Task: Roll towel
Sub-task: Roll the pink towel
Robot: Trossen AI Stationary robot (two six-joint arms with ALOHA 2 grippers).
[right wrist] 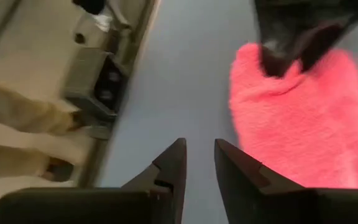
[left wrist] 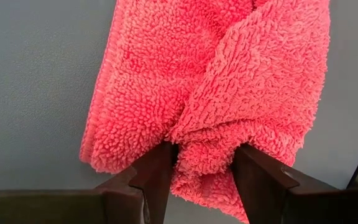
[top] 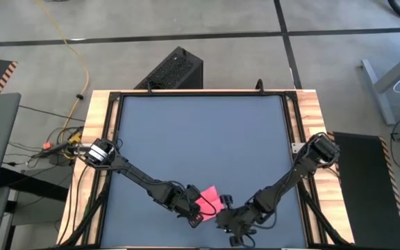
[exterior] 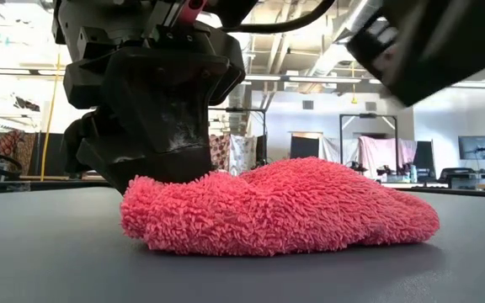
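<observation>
My left gripper (left wrist: 204,165) is clamped on a bunched fold of the towel (left wrist: 229,93); in the left wrist view both fingers (left wrist: 157,171) press pink pile between them, with the rest of the cloth spreading away in two overlapping lobes on the mat (left wrist: 36,81). My right gripper (right wrist: 199,163) sits just beside the towel (right wrist: 297,124), fingers parted by a narrow gap with only bare mat between them, holding nothing.

From above, both grippers meet at the near edge of the table (top: 96,111), left gripper (top: 194,208) and right gripper (top: 229,221) close together with the towel (top: 209,196) a small pink patch between them. The mat (top: 200,132) is open from there to the far edge and out to both sides; little room remains toward the near edge.

The low view alone shows the towel (exterior: 285,206) humped up thick rather than flat, with a gripper body (exterior: 154,101) pressing on its end. The right wrist view shows the table's edge and floor (right wrist: 30,74) beyond.
</observation>
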